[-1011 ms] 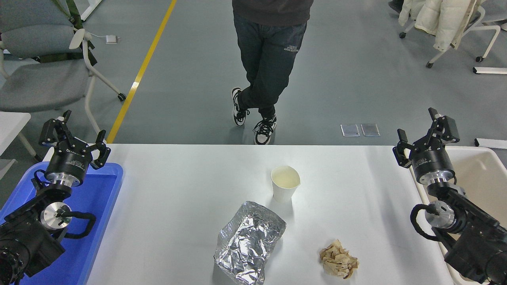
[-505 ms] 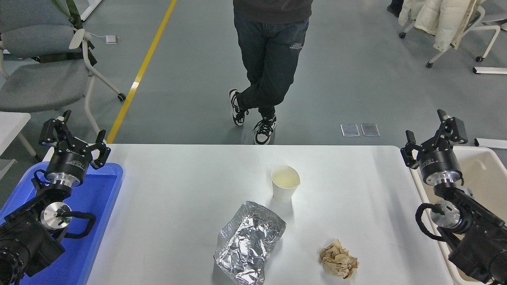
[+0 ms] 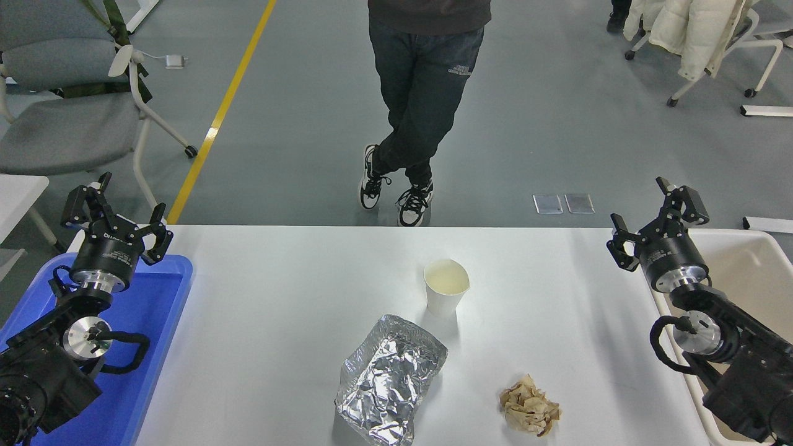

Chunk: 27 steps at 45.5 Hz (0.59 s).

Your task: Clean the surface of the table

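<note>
1. Grey floor with a yellow line beyond the table's far edge; a person [image 3: 424, 93] stands there with legs crossed, dark trousers, black-and-white shoes. A grey chair [image 3: 62, 105] stands at upper left, and another chair draped with a pale jacket [image 3: 687, 31] at upper right.
2. Table surface [image 3: 279, 310]: white, matte, rounded corners, filling the lower middle of the head view.
3. White paper cup [image 3: 446, 287]: upright near the table's centre, mouth open to the camera.
4. Crumpled foil wrapper [image 3: 390, 378]: lying just in front of the cup on the near side, apart from it, its near end at the table's near edge.
5. Wad of crumpled brown paper [image 3: 530, 406]: to the right of the foil, well apart from the cup.
6. Blue tray [image 3: 161, 310]: at the table's left end. Beige bin [image 3: 756, 279]: at its right end.
7. Left gripper [image 3: 118, 214]: parked over the far end of the blue tray, fingers spread, nothing between them.
8. Right gripper [image 3: 657, 214]: above the table's far right corner beside the bin's rim, fingers spread apart, grasping nothing, well apart from the cup, foil and paper.
</note>
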Each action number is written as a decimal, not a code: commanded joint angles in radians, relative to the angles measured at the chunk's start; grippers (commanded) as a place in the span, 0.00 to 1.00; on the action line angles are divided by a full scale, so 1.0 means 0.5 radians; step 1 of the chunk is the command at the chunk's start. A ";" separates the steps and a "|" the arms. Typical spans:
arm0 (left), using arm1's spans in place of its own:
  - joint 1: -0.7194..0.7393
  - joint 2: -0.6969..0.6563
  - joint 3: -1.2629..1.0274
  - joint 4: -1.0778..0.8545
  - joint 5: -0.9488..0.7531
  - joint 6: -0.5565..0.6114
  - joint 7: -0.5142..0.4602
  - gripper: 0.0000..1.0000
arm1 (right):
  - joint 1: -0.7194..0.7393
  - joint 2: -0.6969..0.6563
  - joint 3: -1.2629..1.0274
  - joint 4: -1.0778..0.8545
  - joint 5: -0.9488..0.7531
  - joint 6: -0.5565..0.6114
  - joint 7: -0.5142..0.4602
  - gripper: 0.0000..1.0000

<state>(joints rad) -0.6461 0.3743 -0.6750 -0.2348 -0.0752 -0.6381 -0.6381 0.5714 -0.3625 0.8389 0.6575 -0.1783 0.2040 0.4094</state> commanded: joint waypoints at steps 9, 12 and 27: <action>-0.003 0.000 0.000 0.000 0.000 0.000 0.000 1.00 | -0.038 -0.462 -0.080 0.915 -0.196 -0.251 -0.524 1.00; -0.003 0.000 0.000 0.000 0.000 0.000 0.000 1.00 | -0.038 -0.478 -0.079 1.001 -0.220 -0.261 -0.598 1.00; -0.006 0.000 0.000 -0.003 0.003 -0.006 0.000 1.00 | -0.029 -0.579 -0.083 1.375 -0.459 -0.242 -0.984 1.00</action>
<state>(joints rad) -0.6475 0.3743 -0.6750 -0.2351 -0.0752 -0.6382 -0.6381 0.5549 -0.5985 0.8001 1.1815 -0.3342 0.0918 0.0777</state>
